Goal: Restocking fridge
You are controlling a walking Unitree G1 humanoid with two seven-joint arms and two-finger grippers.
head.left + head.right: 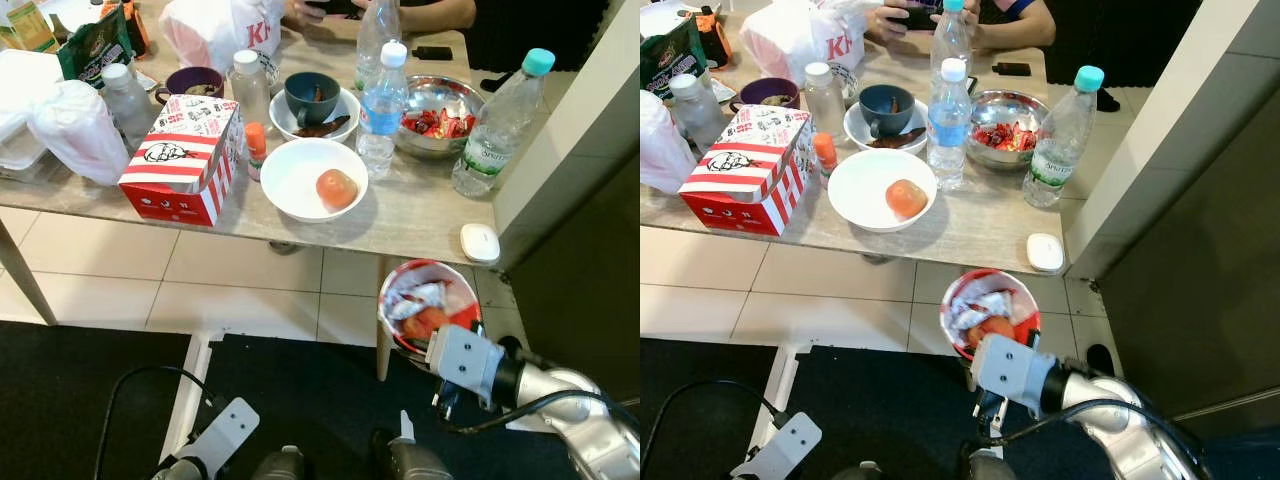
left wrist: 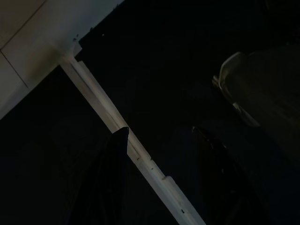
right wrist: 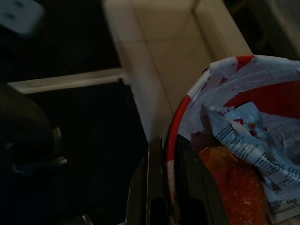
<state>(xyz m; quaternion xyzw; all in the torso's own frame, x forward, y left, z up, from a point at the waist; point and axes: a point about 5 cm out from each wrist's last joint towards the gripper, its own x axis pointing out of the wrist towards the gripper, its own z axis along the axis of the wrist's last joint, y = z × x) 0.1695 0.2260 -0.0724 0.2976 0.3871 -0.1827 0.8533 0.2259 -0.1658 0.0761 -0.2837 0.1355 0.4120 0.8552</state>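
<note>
The right hand (image 3: pixel 166 206) is clamped on the rim of a red-and-white paper bucket (image 1: pixel 430 300), one black finger inside the wall and one outside. The bucket hangs below the front edge of the counter (image 1: pixel 420 215), over the tiled floor (image 1: pixel 250 290), and holds crumpled printed paper (image 3: pixel 253 140) and an orange-red piece of food (image 3: pixel 234 183).

On the counter, just beyond the bucket, lies a small white oval device (image 1: pixel 480 242) at the near edge. Farther in from the bucket stands a white bowl (image 1: pixel 313 178) with a tomato (image 1: pixel 336 188) in it. Beside that bowl sits a red-striped KFC box (image 1: pixel 185 160). Behind the white bowl is a clear water bottle with a white cap (image 1: pixel 382 110), a steel bowl of red-wrapped sweets (image 1: pixel 437 117), and a bottle with a teal cap (image 1: pixel 502 122). A dark blue cup (image 1: pixel 311 97) rests in a second white bowl.

A person's hands (image 1: pixel 915 15) rest at the far side of the counter.

The left hand (image 2: pixel 159 154) hangs low over a dark mat (image 1: pixel 90 380), its two fingers apart with nothing between them.
</note>
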